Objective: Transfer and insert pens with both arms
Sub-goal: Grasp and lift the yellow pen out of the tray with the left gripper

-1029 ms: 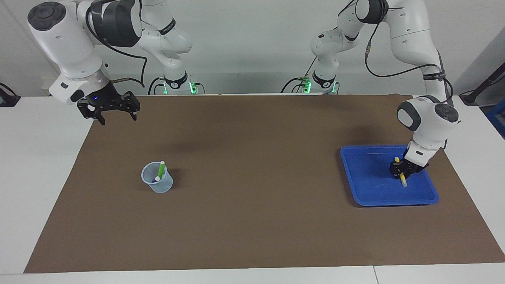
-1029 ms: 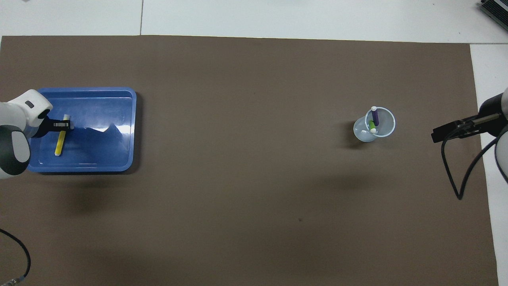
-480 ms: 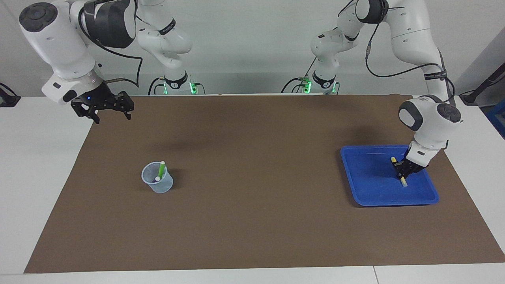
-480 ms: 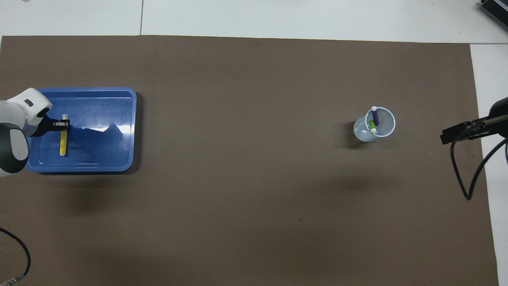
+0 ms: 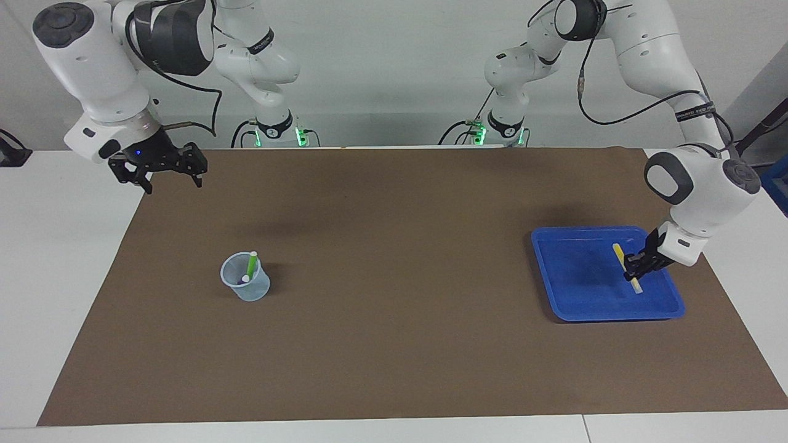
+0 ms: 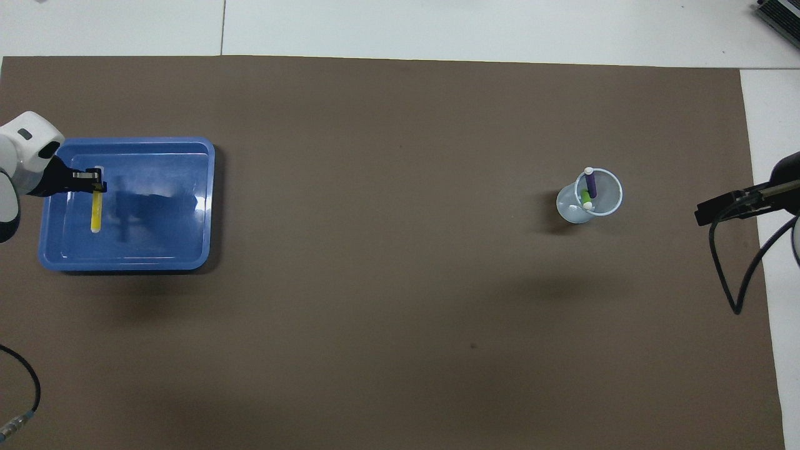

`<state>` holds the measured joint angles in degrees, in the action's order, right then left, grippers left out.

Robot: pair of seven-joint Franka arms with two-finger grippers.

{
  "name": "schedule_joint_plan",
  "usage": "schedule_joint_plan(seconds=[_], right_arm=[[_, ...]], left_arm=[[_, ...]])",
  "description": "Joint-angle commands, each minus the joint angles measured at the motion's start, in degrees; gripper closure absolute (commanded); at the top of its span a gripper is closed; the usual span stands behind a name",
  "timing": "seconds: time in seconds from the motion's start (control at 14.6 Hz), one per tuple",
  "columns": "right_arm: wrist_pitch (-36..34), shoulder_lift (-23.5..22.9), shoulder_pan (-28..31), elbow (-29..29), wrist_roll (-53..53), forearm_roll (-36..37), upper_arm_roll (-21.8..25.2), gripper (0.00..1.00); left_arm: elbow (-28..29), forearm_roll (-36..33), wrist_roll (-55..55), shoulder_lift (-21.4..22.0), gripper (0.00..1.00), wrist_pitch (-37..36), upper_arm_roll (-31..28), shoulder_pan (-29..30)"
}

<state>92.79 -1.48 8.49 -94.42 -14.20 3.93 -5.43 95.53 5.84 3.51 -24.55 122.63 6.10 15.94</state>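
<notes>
Standing in the clear cup (image 5: 245, 280) toward the right arm's end, the green pen (image 5: 251, 264) and purple pen (image 6: 590, 182) look delivered — two of three. Only the yellow pen (image 5: 620, 255) is left, pinched by the left gripper (image 5: 635, 264) over the blue tray (image 5: 578, 295), which holds nothing else. The right gripper (image 5: 165, 175) waits spread over the brown mat's (image 5: 394, 344) edge — handover and insertion remain.
</notes>
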Motion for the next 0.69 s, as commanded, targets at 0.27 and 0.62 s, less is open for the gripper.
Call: schedule_joint_plan(seconds=[0.27, 0.62], right_arm=[[-0.68, 0.25, 0.04, -0.33, -1.44, 0.02, -0.54, 0.0], [-0.77, 0.42, -0.57, -0.59, -1.36, -0.68, -0.19, 0.0]], left_arm=[[-5.62, 13.14, -32.11, -0.94, 1.0, -4.85, 0.23, -6.52], [-5.27, 17.1, -57.08, 1.87, 1.0, -4.68, 0.41, -14.17]])
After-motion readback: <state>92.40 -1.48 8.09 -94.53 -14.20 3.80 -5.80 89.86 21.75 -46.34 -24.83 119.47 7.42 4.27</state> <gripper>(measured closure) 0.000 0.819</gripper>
